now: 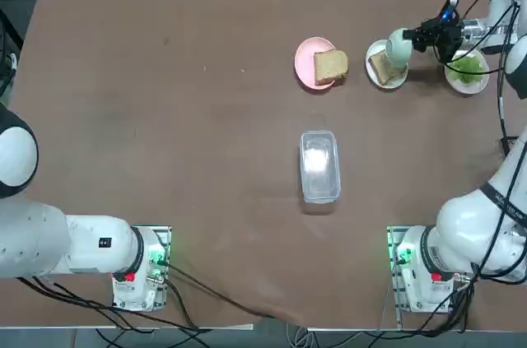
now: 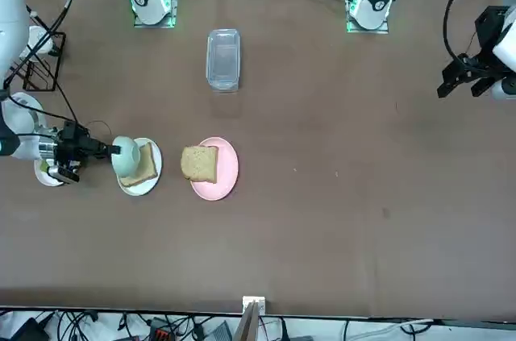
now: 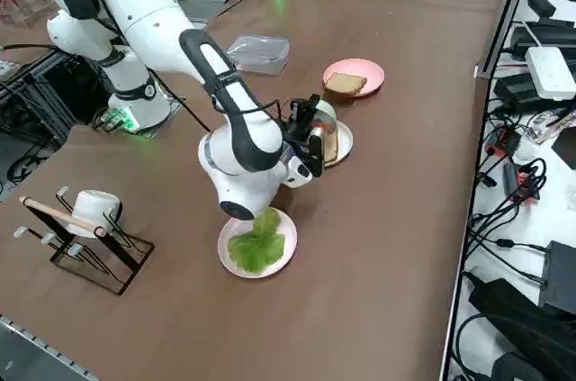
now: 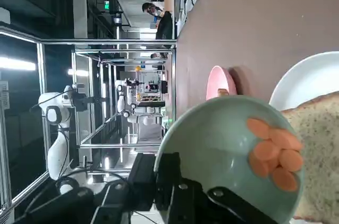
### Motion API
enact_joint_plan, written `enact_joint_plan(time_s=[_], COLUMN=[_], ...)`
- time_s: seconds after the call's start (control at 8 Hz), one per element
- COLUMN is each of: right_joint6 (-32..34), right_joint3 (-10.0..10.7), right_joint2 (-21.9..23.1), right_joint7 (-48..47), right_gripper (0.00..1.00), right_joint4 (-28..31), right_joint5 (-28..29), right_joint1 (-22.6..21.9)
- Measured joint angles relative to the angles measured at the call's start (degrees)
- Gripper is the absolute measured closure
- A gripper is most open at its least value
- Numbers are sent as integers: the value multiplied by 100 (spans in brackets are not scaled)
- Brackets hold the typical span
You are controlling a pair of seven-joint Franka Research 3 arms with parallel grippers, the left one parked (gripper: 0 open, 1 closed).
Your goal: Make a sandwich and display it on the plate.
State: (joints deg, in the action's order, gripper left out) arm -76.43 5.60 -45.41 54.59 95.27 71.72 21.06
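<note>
My right gripper is at the far right of the table, shut on the rim of a pale green bowl. It holds the bowl tipped on its side over a tan bread slice on a small white plate. In the wrist view the bowl holds several orange slices right beside that bread. A second bread slice lies on a pink plate. Green lettuce sits on another white plate under the arm. No stacked sandwich is in view.
A clear lidded container lies mid-table. A wire rack with a white mug stands on the table's right side. Cables run along the far edge.
</note>
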Motion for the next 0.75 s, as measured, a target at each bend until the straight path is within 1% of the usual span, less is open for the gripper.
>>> enact_joint_plan(time_s=[0.75], right_joint6=[87], right_joint3=[0], right_joint2=[-136], right_joint7=[102], right_gripper=[97], right_joint4=[-3], right_joint5=[196], right_joint1=[17])
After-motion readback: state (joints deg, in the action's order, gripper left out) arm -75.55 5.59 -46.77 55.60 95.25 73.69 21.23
